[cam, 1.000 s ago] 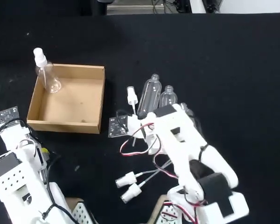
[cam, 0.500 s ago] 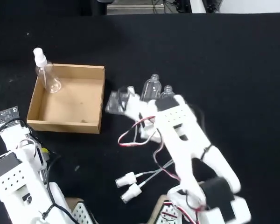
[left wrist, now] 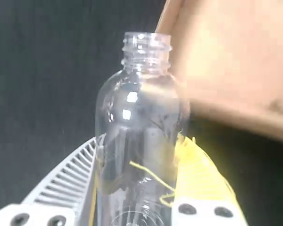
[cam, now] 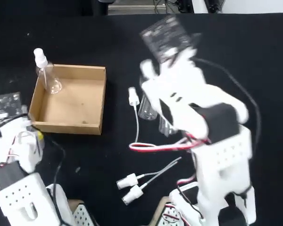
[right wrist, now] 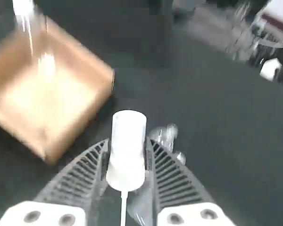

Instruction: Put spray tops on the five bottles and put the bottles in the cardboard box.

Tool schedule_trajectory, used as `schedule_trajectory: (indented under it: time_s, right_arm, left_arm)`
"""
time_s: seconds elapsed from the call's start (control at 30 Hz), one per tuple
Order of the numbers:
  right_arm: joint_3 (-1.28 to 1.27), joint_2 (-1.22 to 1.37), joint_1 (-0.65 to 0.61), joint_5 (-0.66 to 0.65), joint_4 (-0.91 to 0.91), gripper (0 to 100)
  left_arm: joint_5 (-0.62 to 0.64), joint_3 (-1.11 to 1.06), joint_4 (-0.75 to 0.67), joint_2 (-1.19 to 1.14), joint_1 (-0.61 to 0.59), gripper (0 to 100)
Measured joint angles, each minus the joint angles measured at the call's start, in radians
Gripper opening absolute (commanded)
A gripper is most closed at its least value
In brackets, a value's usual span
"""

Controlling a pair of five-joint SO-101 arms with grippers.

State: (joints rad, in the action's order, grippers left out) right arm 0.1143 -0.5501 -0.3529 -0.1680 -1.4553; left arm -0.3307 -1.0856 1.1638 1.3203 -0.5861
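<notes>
Near left, the left gripper (left wrist: 140, 141) is clamping a clear bottle (left wrist: 144, 94) (threaded neck bare) beside the cardboard box (cam: 66, 127). Farther, the right gripper (right wrist: 127, 146) is pinching a white spray top (right wrist: 128, 127); a capped bottle (cam: 46, 75) is standing in the box's far-left corner.

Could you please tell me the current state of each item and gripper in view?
Box: open.
Boxed bottle: capped, inside the box.
Left gripper: shut on held bottle.
Held bottle: uncapped, neck open.
Right gripper: shut on spray top.
Spray top: gripped, not fitted.
Loose tops: three, lying unfitted.
Other bottles: lying down, partly hidden.
</notes>
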Motion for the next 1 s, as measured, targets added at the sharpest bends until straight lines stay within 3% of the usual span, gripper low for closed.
schedule_trajectory:
  time_s: [0.27, 0.53, 0.77, 1.0]
  right_arm:
    - [0.313, 0.063, 0.002, 0.229, 0.106, 1.1]
    - [0.431, 0.101, -0.028, 0.308, 0.222, 1.1]
    - [0.431, 0.140, -0.118, 0.308, 0.302, 1.1]
    - [0.431, 0.201, -0.209, 0.245, 0.448, 1.1]
  left_arm:
    - [0.127, 0.014, -0.091, 0.229, 0.391, 3]
    - [0.348, -0.235, -0.443, 0.407, 0.640, 3]
    - [0.388, -0.512, -0.825, 0.493, 0.726, 3]
    - [0.399, -0.539, -0.882, 0.494, 0.727, 3]
